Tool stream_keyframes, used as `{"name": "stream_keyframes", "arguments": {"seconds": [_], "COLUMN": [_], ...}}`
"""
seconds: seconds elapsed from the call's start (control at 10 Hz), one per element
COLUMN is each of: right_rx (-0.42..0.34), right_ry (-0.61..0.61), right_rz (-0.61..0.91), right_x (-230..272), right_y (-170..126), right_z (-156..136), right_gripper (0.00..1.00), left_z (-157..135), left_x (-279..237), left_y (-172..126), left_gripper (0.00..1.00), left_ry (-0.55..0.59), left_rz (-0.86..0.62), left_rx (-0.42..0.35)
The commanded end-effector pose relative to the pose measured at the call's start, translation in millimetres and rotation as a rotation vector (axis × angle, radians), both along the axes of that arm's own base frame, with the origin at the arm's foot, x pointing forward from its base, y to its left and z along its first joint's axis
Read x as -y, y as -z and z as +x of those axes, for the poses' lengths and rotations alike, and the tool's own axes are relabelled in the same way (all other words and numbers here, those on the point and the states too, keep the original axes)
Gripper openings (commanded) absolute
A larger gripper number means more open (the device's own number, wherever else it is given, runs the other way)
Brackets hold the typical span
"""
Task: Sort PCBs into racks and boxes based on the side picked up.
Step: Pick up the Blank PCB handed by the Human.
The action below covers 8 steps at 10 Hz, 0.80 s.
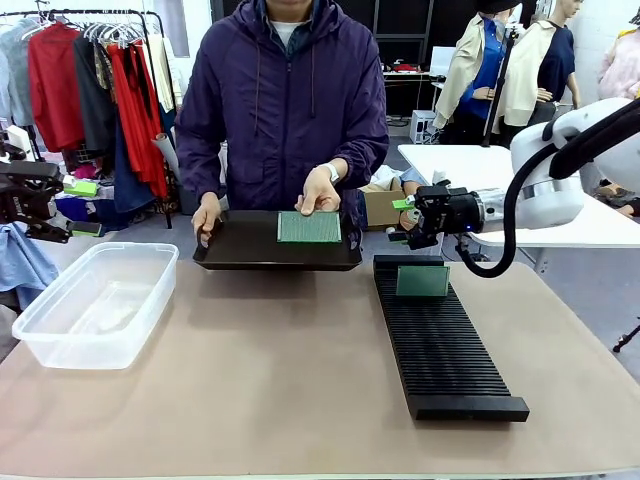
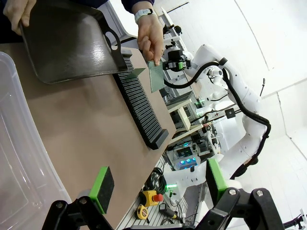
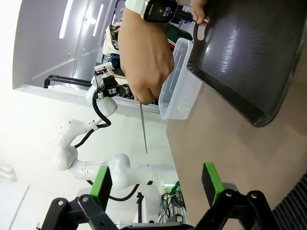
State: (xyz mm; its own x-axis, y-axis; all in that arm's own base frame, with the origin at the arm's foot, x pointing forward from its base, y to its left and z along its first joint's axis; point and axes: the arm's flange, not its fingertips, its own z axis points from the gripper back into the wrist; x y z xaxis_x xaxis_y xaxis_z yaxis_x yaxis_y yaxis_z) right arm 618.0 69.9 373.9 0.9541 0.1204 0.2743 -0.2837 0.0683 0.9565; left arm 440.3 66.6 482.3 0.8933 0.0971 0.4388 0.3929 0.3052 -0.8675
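We are at the handover step. Our right hand (image 1: 402, 221) stands wide and empty; the person holds a PCB (image 1: 309, 227) upright just ahead of it. Next move, as we judge: advance, close on its edge.

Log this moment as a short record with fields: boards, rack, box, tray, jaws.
held PCB: upright, pinched by the person's watch hand, by the dark tray
racked PCB: standing at the far end of the black rack
clear box: no board visible inside
right gripper: jaws open, pointed at the held PCB
left gripper: jaws open, holding nothing
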Motion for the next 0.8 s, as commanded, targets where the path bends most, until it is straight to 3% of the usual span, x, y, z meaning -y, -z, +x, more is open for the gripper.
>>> {"name": "stream_keyframes", "arguments": {"seconds": [0.0, 0.7], "right_rx": [0.016, 0.033], "right_ry": [-0.045, -0.083], "right_rz": [0.001, 0.026], "right_x": [-8, -61], "right_y": [1, 8], "right_z": [14, 20], "right_gripper": [1.00, 1.00], "left_z": [0, 0], "left_x": [0, 0], "left_y": [-1, -1], "left_gripper": [1.00, 1.00], "left_ry": [-0.002, -0.002], "left_rz": [-0.003, -0.003], "left_rx": [-0.006, -0.006]}}
